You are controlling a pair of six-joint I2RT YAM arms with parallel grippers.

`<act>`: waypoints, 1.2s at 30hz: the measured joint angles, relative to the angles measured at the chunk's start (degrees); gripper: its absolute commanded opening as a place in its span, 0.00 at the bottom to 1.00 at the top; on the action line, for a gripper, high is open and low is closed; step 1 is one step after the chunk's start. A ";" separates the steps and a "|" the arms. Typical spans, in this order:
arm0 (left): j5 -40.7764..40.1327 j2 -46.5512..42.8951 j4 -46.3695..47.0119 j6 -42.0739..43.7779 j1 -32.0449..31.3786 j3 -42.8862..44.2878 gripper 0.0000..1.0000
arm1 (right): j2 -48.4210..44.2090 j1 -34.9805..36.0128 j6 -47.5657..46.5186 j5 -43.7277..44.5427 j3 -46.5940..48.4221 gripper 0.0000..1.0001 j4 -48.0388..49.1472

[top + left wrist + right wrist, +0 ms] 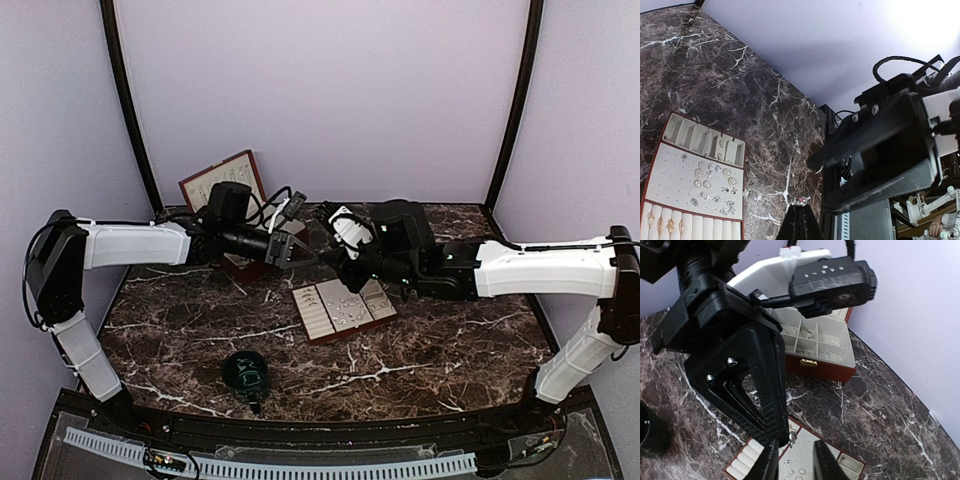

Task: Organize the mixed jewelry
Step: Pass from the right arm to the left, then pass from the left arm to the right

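Left gripper (pixel 799 208): fingers pressed together, pinching a tiny glittering piece (pixel 800 200) at the very tips. The piece is too small to tell its type or which way it points.

Right gripper (pixel 797 460): fingers spread, nothing between them. It faces the left gripper tip to tip, close in, and the pinched piece sits just beside its fingers.

Tray (pixel 666 176), flat on the marble table (pixel 715 65), below both sets of tips and slightly nearer the arm bases.
- Row of small cream compartments at one end: mostly bare, one or two hold a small item.
- Middle padded panel: the mixed jewelry (pixel 710 180), silvery studs and earrings scattered loosely.
- Slotted rolls at the other end: a few gold-toned pieces.
- In the top view, the long axis runs left to right, right end angled slightly away from the bases.

Red jewelry box (pixel 826 371), lid up, behind the left arm. Its cream cells hold thin chains and small pieces.

Dark green cup (pixel 245 372): near the table's front edge, well apart from the tray.
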 measured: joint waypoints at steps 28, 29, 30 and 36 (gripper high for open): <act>-30.27 -20.31 6.84 27.04 -6.16 -17.20 0.00 | 1.70 -9.68 40.85 -36.89 7.13 0.36 -4.31; -30.75 -20.33 6.84 27.41 -6.43 -17.44 0.00 | 1.70 -9.55 41.05 -37.46 7.19 0.34 -4.31; -31.08 -20.33 6.84 27.71 -6.60 -17.64 0.00 | 1.73 -9.31 41.38 -38.12 7.26 0.32 -4.28; -32.15 -20.44 6.84 28.44 -7.13 -17.90 0.00 | 3.28 -8.28 40.41 -38.95 9.20 0.27 -6.05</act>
